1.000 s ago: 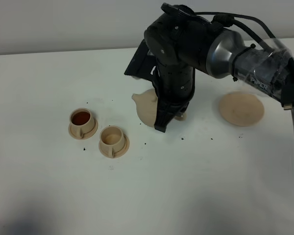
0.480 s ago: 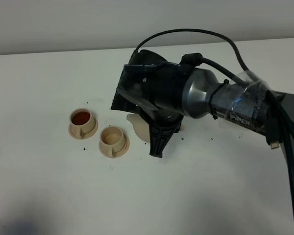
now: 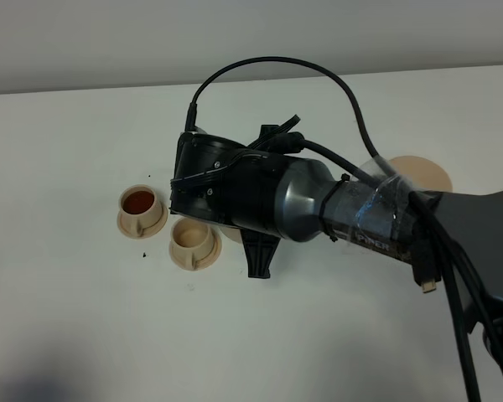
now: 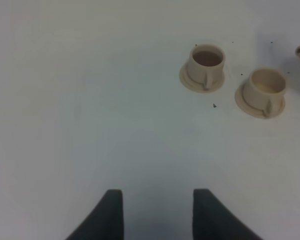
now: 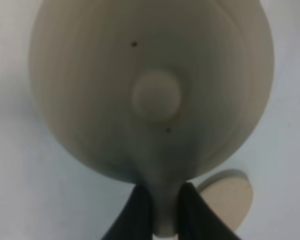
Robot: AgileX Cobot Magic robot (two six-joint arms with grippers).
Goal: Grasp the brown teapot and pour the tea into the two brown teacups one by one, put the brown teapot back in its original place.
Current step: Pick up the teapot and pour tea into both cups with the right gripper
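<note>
Tea set on white table (image 3: 67, 318), right arm (image 3: 318, 209) blocking the middle.
Beside the teacup of dark tea (image 3: 141, 203), a second teacup (image 3: 193, 239); near it the brown teapot (image 5: 150, 90), handle pinched in right gripper (image 5: 162, 207); left gripper (image 4: 157, 210) spread, empty; saucer (image 3: 427, 170) well apart.

White tabletop (image 3: 67, 335) with scattered dark specks (image 3: 143, 256), plain pale grey wall (image 3: 84, 42) just behind

The brown teapot (image 5: 90, 75) is pale beige with 2 dark specks; of the 2 tan cups, the 10 o'clock teacup (image 3: 142, 211) holds reddish-brown liquid, the 4 o'clock teacup (image 3: 193, 243) is cream inside; the saucer (image 3: 427, 170) is tan; the white table (image 3: 84, 335) bears black flecks; the right arm (image 3: 260, 197) is black and silver-grey; the left gripper (image 4: 157, 194) is black.
</note>
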